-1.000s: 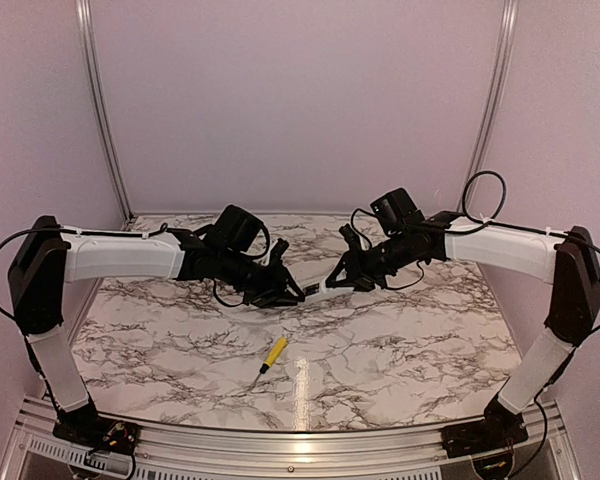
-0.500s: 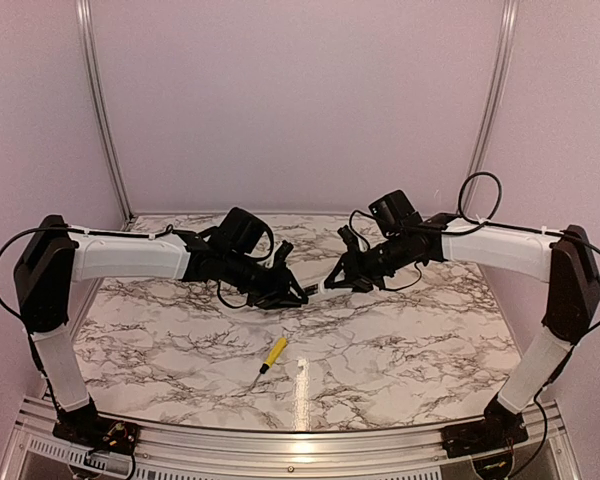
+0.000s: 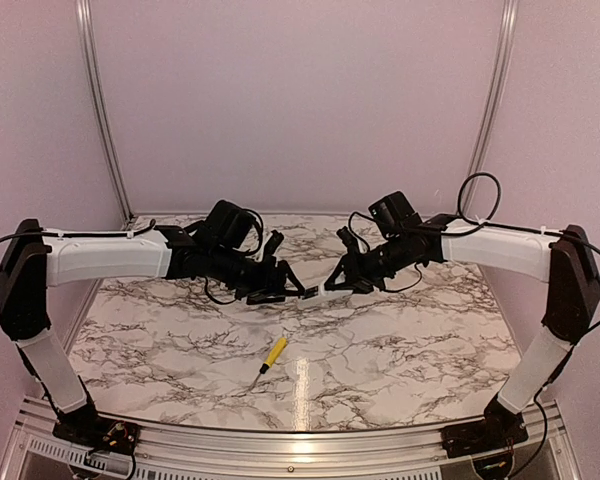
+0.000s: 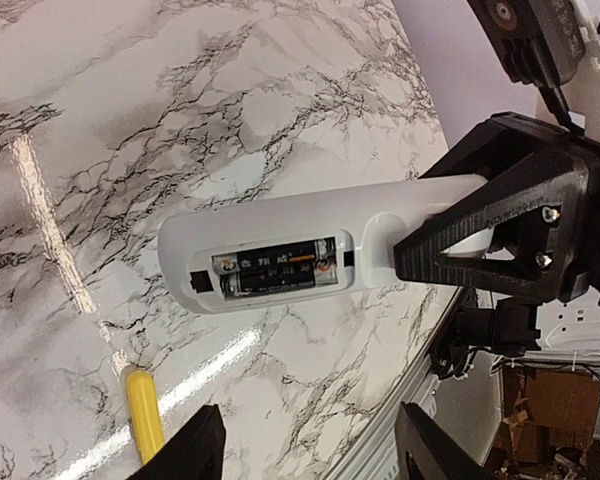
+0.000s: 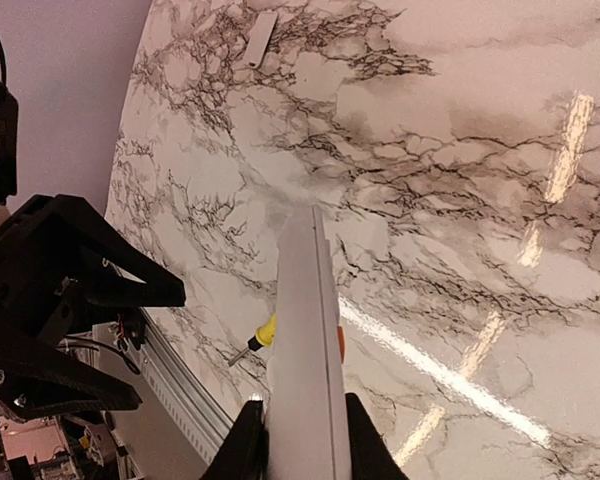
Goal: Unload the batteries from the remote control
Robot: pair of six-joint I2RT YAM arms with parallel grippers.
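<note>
My right gripper (image 3: 337,283) is shut on the white remote control (image 3: 315,293) and holds it in the air above the table's middle. In the right wrist view the remote (image 5: 305,350) runs away from me between the fingers (image 5: 243,445). In the left wrist view the remote (image 4: 280,245) has its compartment open, with the two dark batteries (image 4: 275,272) lying inside. My left gripper (image 3: 288,292) is open and empty, its tips just left of the remote's free end; in the left wrist view its fingers (image 4: 185,455) stand wide apart below the remote.
A yellow-handled screwdriver (image 3: 271,353) lies on the marble table (image 3: 400,350) toward the front; it also shows in the left wrist view (image 4: 145,415). A small white cover piece (image 5: 261,38) lies far back on the table. The rail (image 3: 280,440) runs along the near edge.
The left arm has pulled back slightly to the left and its gripper now stands off from the remote's end. The right arm with the remote has barely moved.
</note>
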